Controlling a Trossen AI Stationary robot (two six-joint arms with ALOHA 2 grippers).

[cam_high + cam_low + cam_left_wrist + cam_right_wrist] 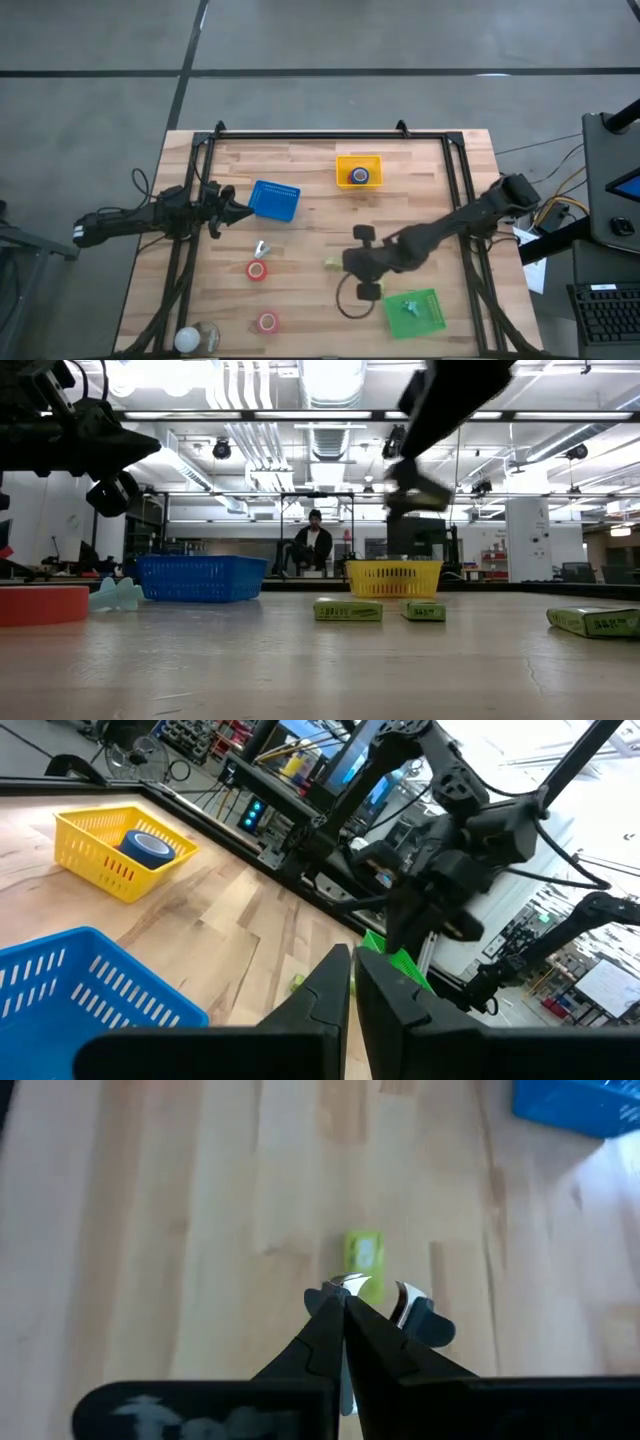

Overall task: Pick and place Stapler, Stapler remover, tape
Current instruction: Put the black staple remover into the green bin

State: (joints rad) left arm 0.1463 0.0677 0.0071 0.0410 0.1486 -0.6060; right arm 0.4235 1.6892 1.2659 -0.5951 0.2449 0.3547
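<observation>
Hanging over the middle of the bench, the right pincer (pixel 360 262) points down at a small yellow-green box (pixel 363 1252), which lies just beyond its tips. Its fingers are pressed together. A pale metallic bit shows beside the tips, and I cannot tell whether it is pinched or merely lies under them. That pose reads as a line-up over the box, or as a carry toward the green basket (pixel 430 300) close by.

The left pincer (pixel 228 208) waits at the near edge of the blue basket (pixel 273 200). Its fingers are closed to a thin slit and hold nothing, which keeps it out of the other arm's way.

The baskets look like sorting bins. The blue tape (pixel 360 176) sits inside the yellow basket (pixel 345 160), so that roll seems placed. Two red tapes (pixel 257 270) (pixel 266 321) lie loose on the wood, well apart from any basket. The metallic bit at the right pincer's tips is probably the stapler remover.

Much is unclear:
- The green basket holds something pale blue that I cannot name.
- A pale clump at the bench's front left corner is too small to read.
- No stapler is plainly visible.
- In the low view the right pincer is smeared.
- The right arm covers part of the bench beneath it.
</observation>
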